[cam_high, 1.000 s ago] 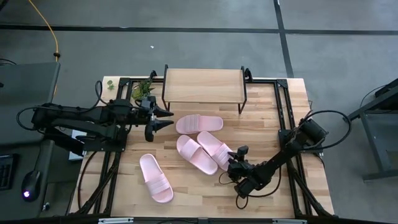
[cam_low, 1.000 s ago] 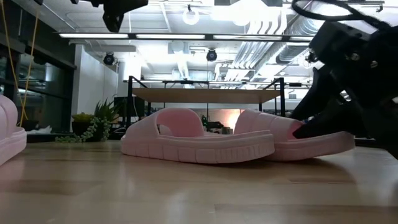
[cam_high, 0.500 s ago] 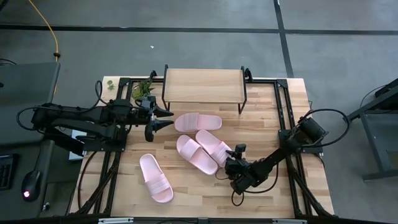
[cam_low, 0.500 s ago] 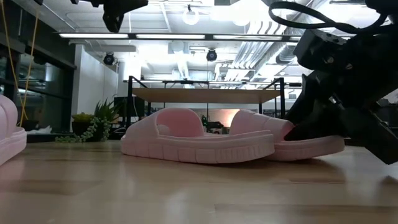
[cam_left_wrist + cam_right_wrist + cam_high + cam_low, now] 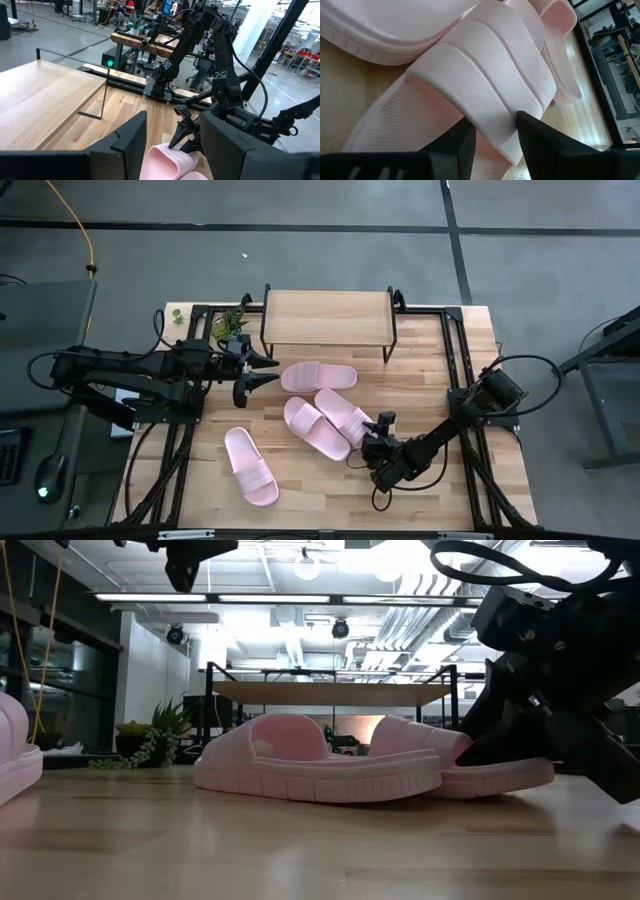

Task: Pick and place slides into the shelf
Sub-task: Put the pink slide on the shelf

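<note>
While the left gripper hovered with its fingers apart near the shelf's left legs, gripping nothing, the right gripper sat low toward the tabletop's front right, its fingers straddling the ribbed strap of one slide. That slide lay mid-table, touching a second; a third lay just in front of the shelf, and the fourth lay apart near the front left. The shelf stood at the back edge.
</note>
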